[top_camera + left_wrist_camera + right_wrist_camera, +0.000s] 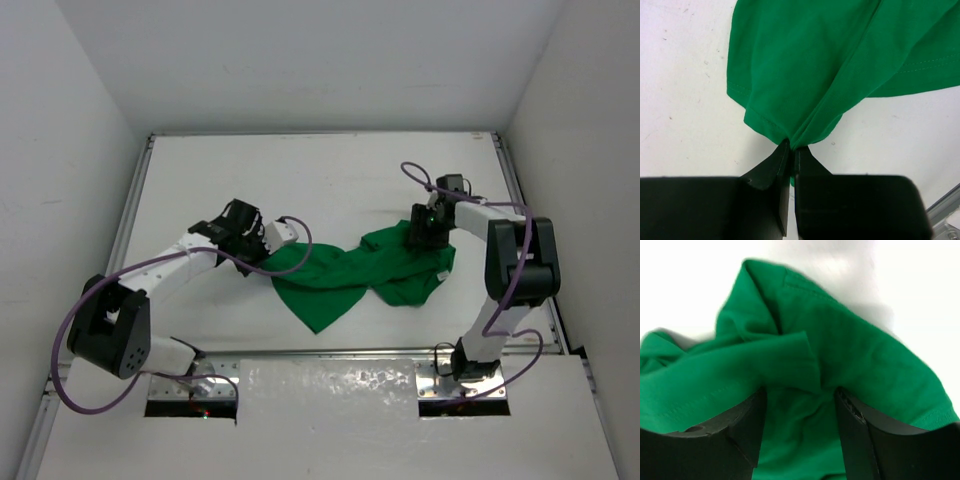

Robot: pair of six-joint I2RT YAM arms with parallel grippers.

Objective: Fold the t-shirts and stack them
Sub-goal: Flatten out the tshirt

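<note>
One bright green t-shirt (350, 275) lies crumpled in the middle of the white table, stretched from left to right. My left gripper (262, 258) is at its left end. In the left wrist view that gripper (792, 147) is shut on a bunched hem of the t-shirt (830, 60), with the cloth fanning away from the tips. My right gripper (428, 235) is over the shirt's far right part. In the right wrist view it (800, 395) stands open, fingers spread, with loose folds of the t-shirt (850, 350) lying between and under them, unpinched.
The white table (320, 180) has raised rims on the left, right and far sides, with white walls behind them. A metal rail (330, 352) runs along the near edge by the arm bases. Purple cables loop off both arms.
</note>
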